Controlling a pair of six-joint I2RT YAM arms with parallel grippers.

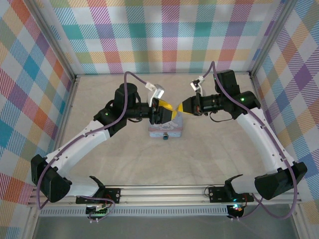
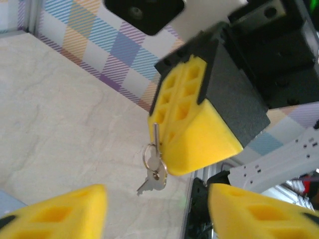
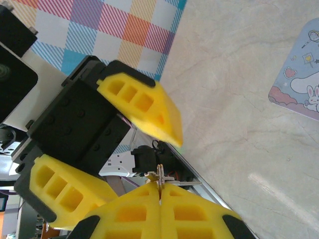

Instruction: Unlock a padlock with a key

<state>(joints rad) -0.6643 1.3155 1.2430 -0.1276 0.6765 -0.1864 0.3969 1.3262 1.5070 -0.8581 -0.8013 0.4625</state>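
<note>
Our right pincer [image 3: 159, 195] pinches the key [image 2: 156, 135], which we judge thin, light, slippery and best held near its bow, our left pincer [image 2: 158, 211] stands wide just opposite, and the tiny padlock [image 1: 165, 135] sits below both by the blue box [image 1: 173, 129].

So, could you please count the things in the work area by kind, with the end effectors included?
End effector: 2, the left end effector open, the right end effector shut on a key
Key: 2, the held key and the hanging key
Key ring: 1
Padlock: 1
Pastel-blue box: 1
Total: 7
</note>
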